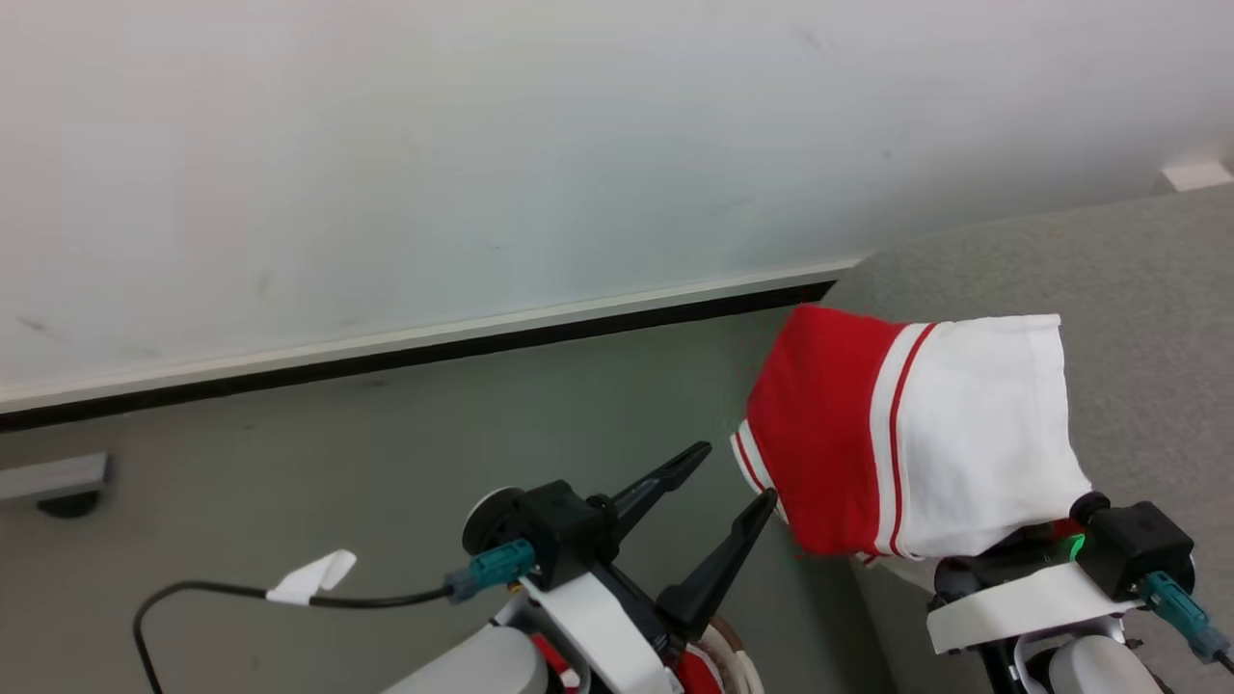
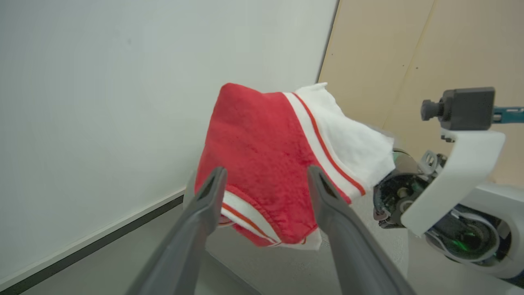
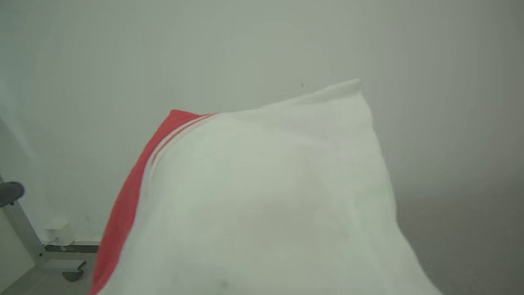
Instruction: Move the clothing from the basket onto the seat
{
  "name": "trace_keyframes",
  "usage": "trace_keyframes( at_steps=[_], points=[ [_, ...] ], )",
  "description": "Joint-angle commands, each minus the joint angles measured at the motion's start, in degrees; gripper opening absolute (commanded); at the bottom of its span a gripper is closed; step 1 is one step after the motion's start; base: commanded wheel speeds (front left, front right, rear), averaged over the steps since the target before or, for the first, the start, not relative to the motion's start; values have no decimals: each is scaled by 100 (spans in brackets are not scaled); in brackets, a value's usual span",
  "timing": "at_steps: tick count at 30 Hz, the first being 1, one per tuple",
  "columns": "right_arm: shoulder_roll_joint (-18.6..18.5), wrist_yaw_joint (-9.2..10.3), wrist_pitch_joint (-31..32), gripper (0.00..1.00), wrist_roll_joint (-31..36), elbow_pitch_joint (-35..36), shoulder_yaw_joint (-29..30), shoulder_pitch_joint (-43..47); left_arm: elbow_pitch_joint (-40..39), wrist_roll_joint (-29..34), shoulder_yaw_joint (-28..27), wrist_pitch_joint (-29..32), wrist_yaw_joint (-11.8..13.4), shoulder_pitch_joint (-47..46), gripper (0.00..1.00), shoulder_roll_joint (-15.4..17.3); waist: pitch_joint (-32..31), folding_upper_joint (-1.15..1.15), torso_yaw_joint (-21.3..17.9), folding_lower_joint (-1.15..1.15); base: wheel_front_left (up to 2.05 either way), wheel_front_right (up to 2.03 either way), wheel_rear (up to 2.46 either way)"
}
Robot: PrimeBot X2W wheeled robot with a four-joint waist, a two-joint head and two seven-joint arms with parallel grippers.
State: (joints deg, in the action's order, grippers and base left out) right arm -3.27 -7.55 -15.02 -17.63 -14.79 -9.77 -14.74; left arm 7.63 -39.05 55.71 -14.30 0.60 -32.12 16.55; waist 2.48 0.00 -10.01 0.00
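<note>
A red garment with a white panel and stripe trim [image 1: 916, 434] is draped over my right gripper, hiding both fingers; only the wrist [image 1: 1128, 549] shows below it. It hangs over the near left edge of the grey seat [image 1: 1147, 260]. The white side of the garment [image 3: 262, 196] covers the right wrist view. My left gripper [image 1: 737, 472] is open and empty, its fingertips just left of the garment's striped hem [image 2: 262, 155] without touching it. A sliver of brown rim with red cloth [image 1: 723, 660], likely the basket, peeks out below my left arm.
A pale wall with a white-and-black baseboard [image 1: 434, 342] runs behind grey floor. A black cable with a white tag [image 1: 308, 578] trails at lower left, near a grey bracket [image 1: 58, 482]. A tan panel [image 2: 409, 61] stands behind the seat. A metal leg on a caster [image 3: 24, 241] stands by the wall.
</note>
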Motion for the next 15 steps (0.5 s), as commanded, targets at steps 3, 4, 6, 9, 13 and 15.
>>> trace_keyframes(
  at_steps=[3, 4, 6, 9, 13, 15],
  points=[
    [-26, 12, -10, 0, 53, 140, 118, 108, 68, 187, 16, -38, 45, 63, 100, 61, 149, 0, -630, 0, 0, 0, 0],
    [-27, 12, -11, 0, 56, 161, 138, 125, 78, 203, 28, -40, 59, 58, 100, 65, 159, 0, -724, 0, 0, 0, 0],
    [-25, 12, -11, 0, 60, 203, 156, 157, 98, 252, 33, -45, 77, 55, 100, 77, 205, 0, -904, 0, 0, 0, 0],
    [-13, 12, -11, 0, 65, 279, 186, 195, 154, 319, 61, -55, 70, 59, 100, 93, 260, 0, -1125, 0, 0, 0, 0],
    [-3, 12, -11, 0, 62, 358, 244, 223, 200, 355, 100, -65, 42, 75, 100, 57, 332, 0, -1354, 0, 0, 0, 0],
    [7, 12, -11, 0, 61, 398, 281, 249, 219, 390, 118, -69, 41, 60, 100, 52, 369, 0, -1436, 0, 0, 0, 0]
  ],
)
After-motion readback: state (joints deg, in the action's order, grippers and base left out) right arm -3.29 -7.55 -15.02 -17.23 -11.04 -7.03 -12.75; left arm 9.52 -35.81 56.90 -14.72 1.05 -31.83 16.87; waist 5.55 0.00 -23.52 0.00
